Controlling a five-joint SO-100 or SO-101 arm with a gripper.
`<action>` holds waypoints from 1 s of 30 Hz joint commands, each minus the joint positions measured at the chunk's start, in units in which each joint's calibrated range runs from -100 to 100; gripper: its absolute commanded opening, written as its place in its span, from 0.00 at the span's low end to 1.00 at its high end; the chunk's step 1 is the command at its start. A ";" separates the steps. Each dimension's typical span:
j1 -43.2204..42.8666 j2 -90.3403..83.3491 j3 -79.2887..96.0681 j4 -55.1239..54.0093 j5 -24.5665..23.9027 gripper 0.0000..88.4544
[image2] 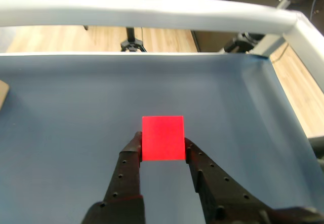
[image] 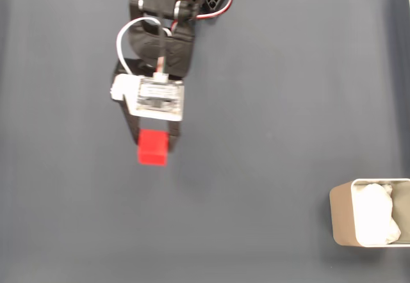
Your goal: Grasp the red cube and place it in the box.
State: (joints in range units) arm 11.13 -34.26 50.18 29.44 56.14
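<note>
a small bright red cube (image2: 162, 138) with smooth, plain faces sits between the two black fingers of the robot's gripper (image2: 162, 148), which is clenched on it: in the wrist view one fingertip (image2: 134, 142) presses the cube's left face and the other presses its right face, both low on the cube near its closest edge. in the fixed view from above, the red cube (image: 153, 147) shows just below the gripper (image: 154, 143), left of centre on a dark grey mat (image: 269, 104). whether the cube rests on the mat or is slightly raised cannot be told

the cube looks rigid and light, probably plastic or foam, not fragile. its smooth sides may be slippery, and the hold is near the fingertips, so it could pivot or slide out if the arm swings fast. a hold on two opposite flat faces, as here, seems the right one; a deeper bite toward the cube's middle would likely be safer

the box (image: 341, 216), beige with rounded corners and crumpled white lining, sits well apart at the lower right edge of the fixed view, partly cut off by the frame. the arm (image: 160, 14), with looping white and red wires, reaches down from the top edge. in the wrist view a pale rail (image2: 152, 11) edges the mat, with wooden floor beyond
</note>
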 commanded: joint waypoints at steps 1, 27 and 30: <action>-4.59 -1.96 -6.75 0.40 -0.05 0.11; -29.31 20.83 -41.51 0.40 -1.66 0.10; -30.23 23.43 -44.43 0.40 -1.71 0.10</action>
State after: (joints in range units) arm -17.95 -12.03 11.57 29.67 54.77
